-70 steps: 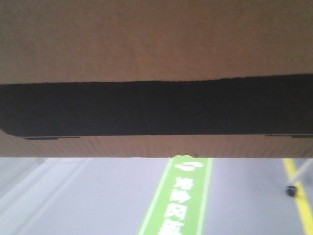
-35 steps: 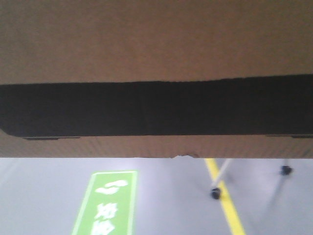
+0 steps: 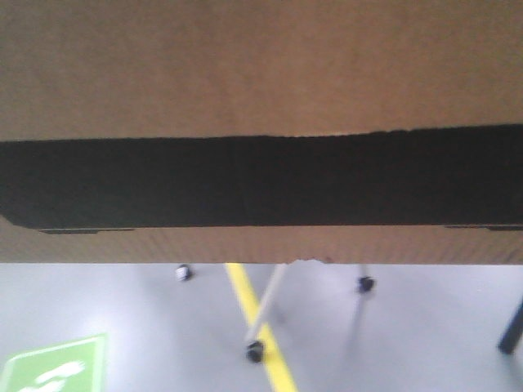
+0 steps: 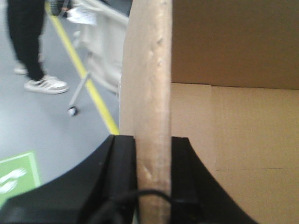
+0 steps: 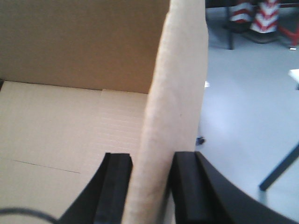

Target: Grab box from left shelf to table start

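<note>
The box (image 3: 261,73) is brown corrugated cardboard, matt and faintly ribbed, with a ragged nick along its lower edge. Its black band (image 3: 261,184) is flat printed ink, without shine. In the wrist views the cardboard's inner faces are paler, dry and papery, with fine fluting lines, and the wall's top edge looks rough and slightly dented. The left claw (image 4: 153,149) and right claw (image 5: 150,163) have black fingers (image 4: 122,158) of a smooth, matt, plastic-looking material. The floor (image 3: 425,343) is grey and smooth with a soft sheen; its yellow line (image 3: 280,371) and green marking (image 3: 49,367) look like flat paint.
</note>
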You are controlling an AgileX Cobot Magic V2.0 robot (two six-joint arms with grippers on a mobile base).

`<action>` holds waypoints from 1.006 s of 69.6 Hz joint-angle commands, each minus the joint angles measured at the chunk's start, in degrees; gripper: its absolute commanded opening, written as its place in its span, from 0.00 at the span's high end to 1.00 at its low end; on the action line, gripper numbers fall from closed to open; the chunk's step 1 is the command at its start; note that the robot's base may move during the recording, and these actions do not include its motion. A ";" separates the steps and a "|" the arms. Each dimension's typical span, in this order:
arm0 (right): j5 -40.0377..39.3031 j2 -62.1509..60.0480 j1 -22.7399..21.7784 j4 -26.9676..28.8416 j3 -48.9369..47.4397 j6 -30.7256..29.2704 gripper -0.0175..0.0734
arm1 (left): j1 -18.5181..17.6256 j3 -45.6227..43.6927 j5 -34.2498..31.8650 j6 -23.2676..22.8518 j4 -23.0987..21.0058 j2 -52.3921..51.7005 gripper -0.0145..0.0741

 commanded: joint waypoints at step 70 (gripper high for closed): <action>-8.22 0.79 -0.03 1.80 -1.97 0.40 0.75 | -0.79 -2.29 -11.75 -1.66 -5.62 -0.47 0.95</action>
